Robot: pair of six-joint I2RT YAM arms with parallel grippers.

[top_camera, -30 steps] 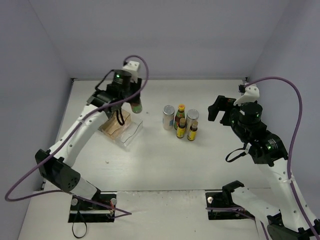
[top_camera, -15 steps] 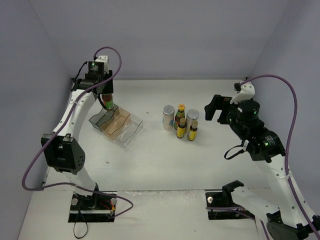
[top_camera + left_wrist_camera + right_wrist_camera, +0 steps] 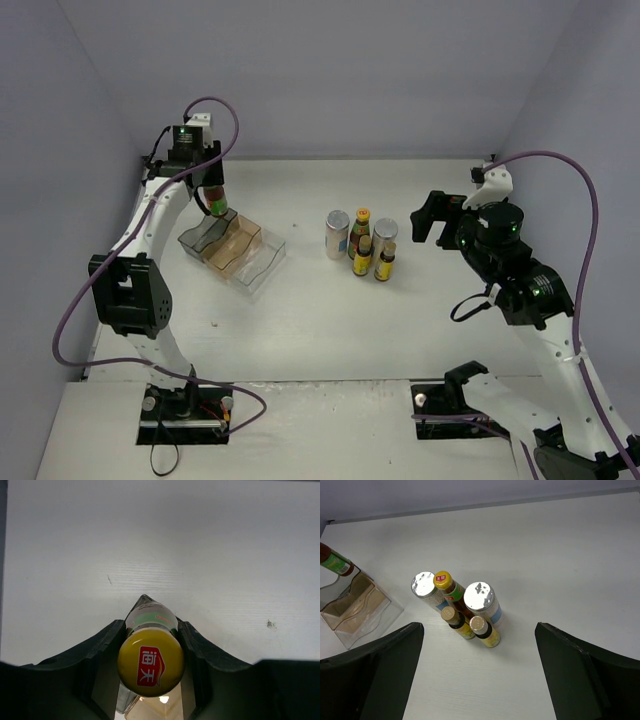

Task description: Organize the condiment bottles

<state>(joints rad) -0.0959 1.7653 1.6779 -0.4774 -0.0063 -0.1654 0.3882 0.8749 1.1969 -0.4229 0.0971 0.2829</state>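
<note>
My left gripper [image 3: 212, 193] is shut on a dark sauce bottle [image 3: 216, 205] with a yellow cap [image 3: 151, 666]. It holds the bottle tilted at the far left end of the clear rack [image 3: 236, 252]. The bottle also shows in the right wrist view [image 3: 333, 561]. Five bottles stand clustered mid-table: two silver-lidded jars [image 3: 337, 232] [image 3: 385, 236], a second dark sauce bottle [image 3: 361, 226] and two short yellow-labelled ones [image 3: 362, 257] [image 3: 385, 263]. My right gripper [image 3: 432, 217] is open and empty, right of the cluster and above it [image 3: 479, 628].
The rack's stepped compartments [image 3: 355, 611] hold no bottles. The walls stand close behind and to the left of the rack. Bare tabletop [image 3: 330, 320] lies in front of the rack and the cluster.
My left arm has swung left with the sauce bottle, from by the rack's right end to its far left end. The right gripper has shifted only slightly.
</note>
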